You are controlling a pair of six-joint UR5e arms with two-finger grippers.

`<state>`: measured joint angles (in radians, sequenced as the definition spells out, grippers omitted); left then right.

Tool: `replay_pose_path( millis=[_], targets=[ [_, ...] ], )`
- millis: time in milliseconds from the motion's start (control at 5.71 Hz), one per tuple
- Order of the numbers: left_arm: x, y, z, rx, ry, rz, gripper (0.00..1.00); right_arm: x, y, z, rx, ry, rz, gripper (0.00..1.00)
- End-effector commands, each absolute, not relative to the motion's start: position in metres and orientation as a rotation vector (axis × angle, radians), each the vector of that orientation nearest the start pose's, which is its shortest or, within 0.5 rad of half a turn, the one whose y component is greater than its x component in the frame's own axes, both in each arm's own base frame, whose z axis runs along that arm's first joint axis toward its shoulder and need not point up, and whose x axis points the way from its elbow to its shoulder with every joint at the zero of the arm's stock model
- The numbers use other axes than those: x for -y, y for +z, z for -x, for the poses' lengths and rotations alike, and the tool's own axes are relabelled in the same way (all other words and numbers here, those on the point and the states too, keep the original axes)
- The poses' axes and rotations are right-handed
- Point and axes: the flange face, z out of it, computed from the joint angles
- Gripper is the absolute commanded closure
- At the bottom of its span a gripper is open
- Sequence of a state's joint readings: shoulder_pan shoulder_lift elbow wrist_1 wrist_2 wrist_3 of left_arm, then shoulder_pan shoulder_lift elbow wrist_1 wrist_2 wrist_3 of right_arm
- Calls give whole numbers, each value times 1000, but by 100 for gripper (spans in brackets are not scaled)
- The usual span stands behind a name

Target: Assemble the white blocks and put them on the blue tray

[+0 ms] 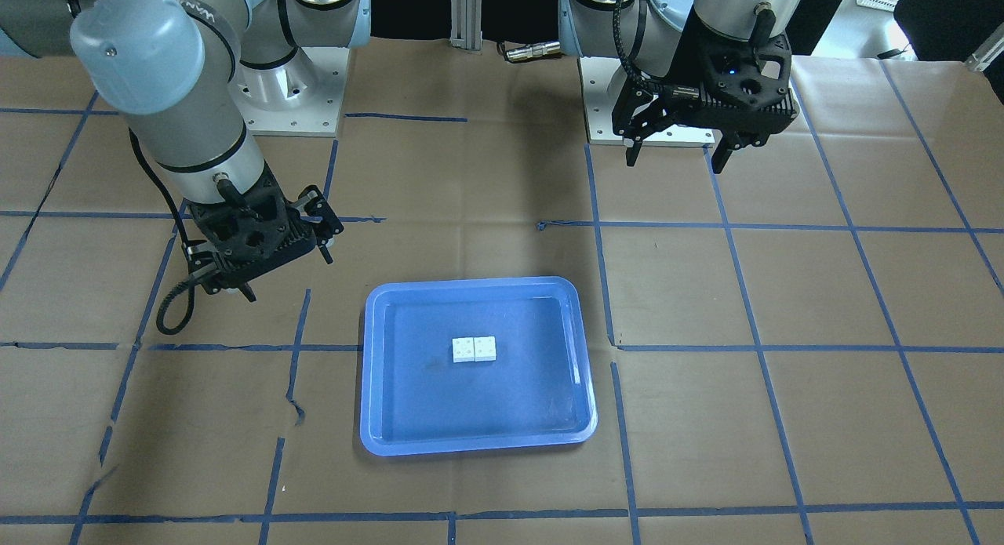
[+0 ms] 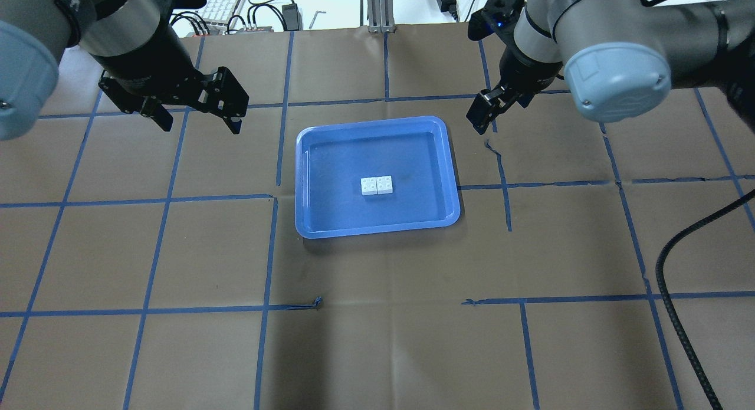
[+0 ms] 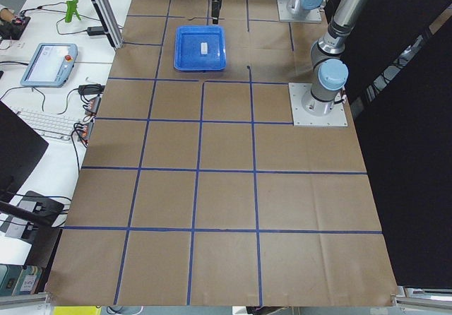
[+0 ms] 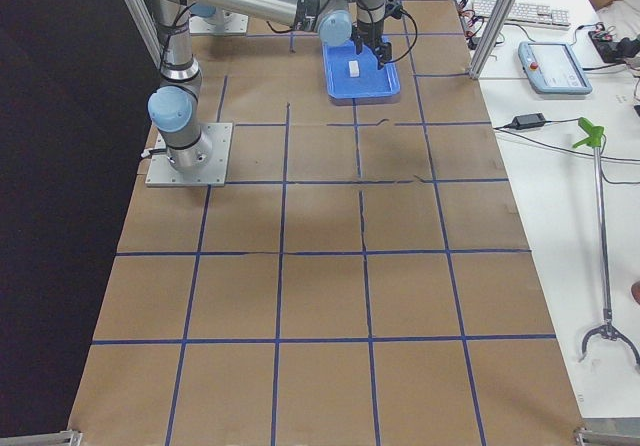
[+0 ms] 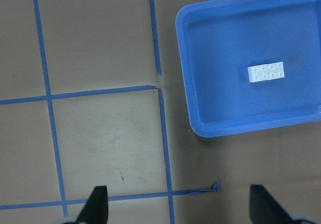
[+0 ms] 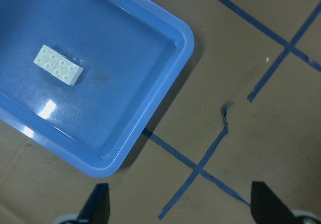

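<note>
On glossy round-cornered blue tray (image 2: 336,186): studded white blocks (image 2: 377,186) joined | left pincer (image 1: 674,162) spread | right pincer (image 1: 289,274) spread

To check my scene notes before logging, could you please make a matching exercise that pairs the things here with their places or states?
Things:
1. white blocks
2. blue tray
3. left gripper
4. right gripper

Places or states:
A. open, beside the tray on the overhead view's right
B. touching side by side, studs up
C. open, beside the tray on the overhead view's left
D. holds the blocks on its floor

Pairs: 1-B, 2-D, 3-C, 4-A
</note>
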<state>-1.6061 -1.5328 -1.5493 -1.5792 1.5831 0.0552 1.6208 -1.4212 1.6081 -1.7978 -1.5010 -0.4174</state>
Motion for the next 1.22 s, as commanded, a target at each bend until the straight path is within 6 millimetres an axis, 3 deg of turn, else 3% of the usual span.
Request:
replay_pose_path(
  millis=[0,175,525,1050],
  targets=[
    [475,516,149,-3125,-79,-141,1,538,464,-163,-3064,-10,318,0],
    [475,516,149,-3125,-79,-141,1,538,473,-161,-3084,-19,39,0],
    [475,515,149,-3125,-77,-143,1,506,499,-151,-3156,25,-36,0],
    [475,515,149,-3125,-77,-141,1,501,506,-144,-3157,16,-58,0]
  ],
)
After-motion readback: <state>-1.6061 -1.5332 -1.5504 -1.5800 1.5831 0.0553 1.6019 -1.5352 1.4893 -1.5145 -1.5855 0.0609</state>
